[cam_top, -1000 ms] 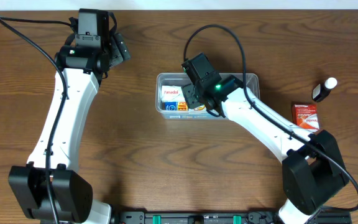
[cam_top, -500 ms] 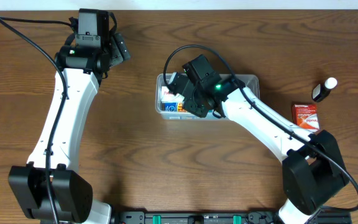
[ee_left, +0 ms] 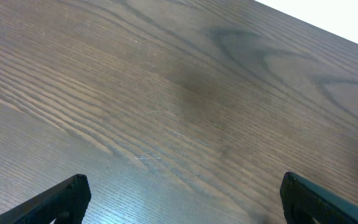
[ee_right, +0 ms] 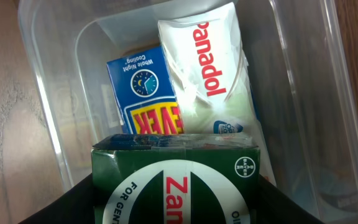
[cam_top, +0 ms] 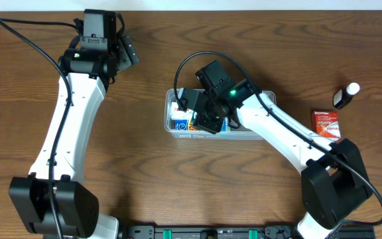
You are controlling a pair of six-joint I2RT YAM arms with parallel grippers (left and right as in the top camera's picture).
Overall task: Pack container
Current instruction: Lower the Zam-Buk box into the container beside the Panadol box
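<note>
The container [cam_top: 257, 133] is a clear plastic tub in the middle of the table. In the right wrist view its wall [ee_right: 48, 124] is clear, and a white Panadol box [ee_right: 207, 74] and a blue box [ee_right: 145, 87] lie inside. My right gripper [cam_top: 203, 111] hangs over the tub's left half. In its wrist view the right gripper [ee_right: 176, 208] is shut on a green box [ee_right: 166, 165] with a white ring and red letters, held just above the two packed boxes. My left gripper [cam_top: 128, 56] is open and empty at the far left, and its wrist view [ee_left: 182, 199] shows only bare wood.
A red box [cam_top: 326, 123] lies flat on the table to the right of the tub. A small black bottle with a white cap [cam_top: 345, 95] lies just beyond it. The table's back edge runs close behind my left gripper.
My right gripper has moved a little toward the front of the table with the green box. The tub has slid a little toward the front of the table. The left arm has not moved.
</note>
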